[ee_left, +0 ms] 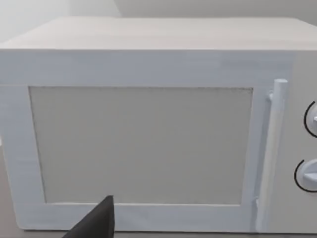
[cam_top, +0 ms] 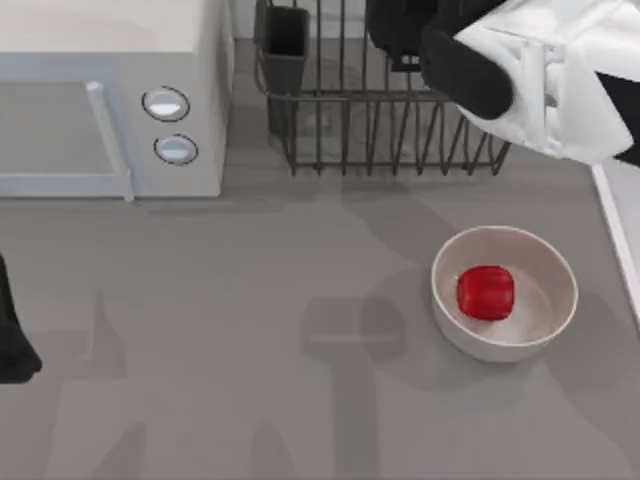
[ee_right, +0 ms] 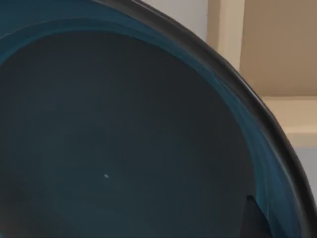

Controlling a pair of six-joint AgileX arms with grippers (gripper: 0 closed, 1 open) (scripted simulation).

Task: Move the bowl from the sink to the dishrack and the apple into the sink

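One apple point(cam_top: 486, 292) sits mid-white bowl point(cam_top: 556, 330), rim clear around.

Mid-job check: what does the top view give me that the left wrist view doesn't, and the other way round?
Top view adds: the dark wire dishrack with its black utensil cup, my right arm above that rack, the glossy red apple lying in the plain off-white bowl, and my parked left arm at the table's left edge. Left wrist view adds: the flat door panel seen face-on. Both: the white microwave, its bar handle and two round knobs.
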